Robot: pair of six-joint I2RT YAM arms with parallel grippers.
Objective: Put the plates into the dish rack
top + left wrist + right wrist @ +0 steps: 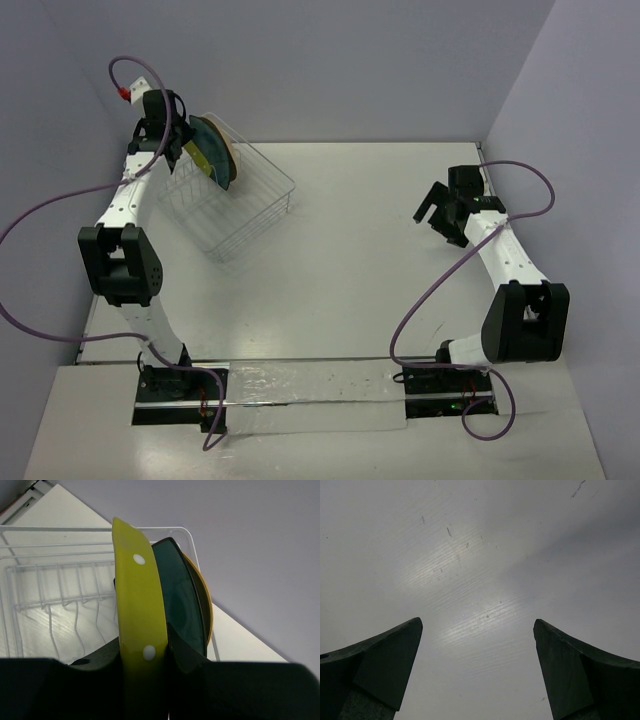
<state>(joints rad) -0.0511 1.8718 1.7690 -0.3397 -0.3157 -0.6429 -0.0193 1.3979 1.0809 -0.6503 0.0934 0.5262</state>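
left claw (145,666) gripping dotted plate (139,595), wrist view

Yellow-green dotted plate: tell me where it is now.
The yellow-green dotted plate stands on edge in the left gripper, beside the dark teal plate, at the far corner of the dish rack, far left in the top view.

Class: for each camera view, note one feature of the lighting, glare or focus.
Top external view: even, soft light, no hard shadow around the dish rack. Left wrist view: the yellow-green plate sits close and looks slightly soft. Right wrist view: a bright sheen on the table between the dark fingers of the right gripper.
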